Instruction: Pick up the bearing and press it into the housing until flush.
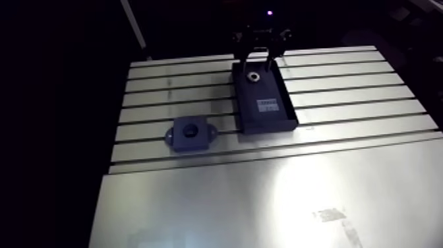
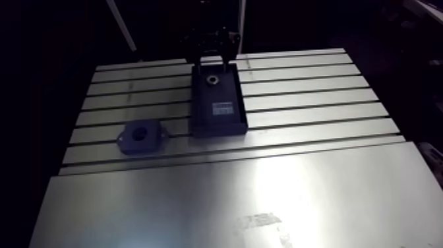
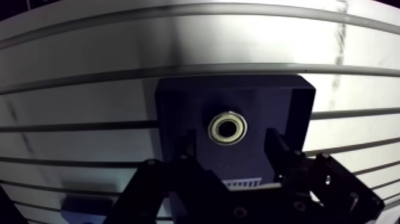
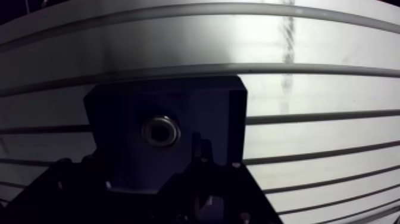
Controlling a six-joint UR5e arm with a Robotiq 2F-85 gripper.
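The bearing (image 3: 228, 127), a small metal ring, lies flat in the far end of a dark rectangular tray (image 1: 254, 115). In the wrist view my gripper (image 3: 231, 143) is open, its two dark fingers (image 3: 277, 146) standing apart on either side of the bearing and a little short of it, touching nothing. In the arm view the gripper (image 1: 258, 58) hangs over the tray's far end, just above the bearing (image 1: 254, 77). The housing (image 1: 190, 132), a dark block with a round bore on top, sits on the table to the left of the tray's near end.
The slotted aluminium table (image 1: 369, 86) carries the tray and the housing on its grooved far half. A smooth plate (image 1: 217, 204) covers the near half. A pale label (image 1: 267, 104) lies on the tray floor toward its near end.
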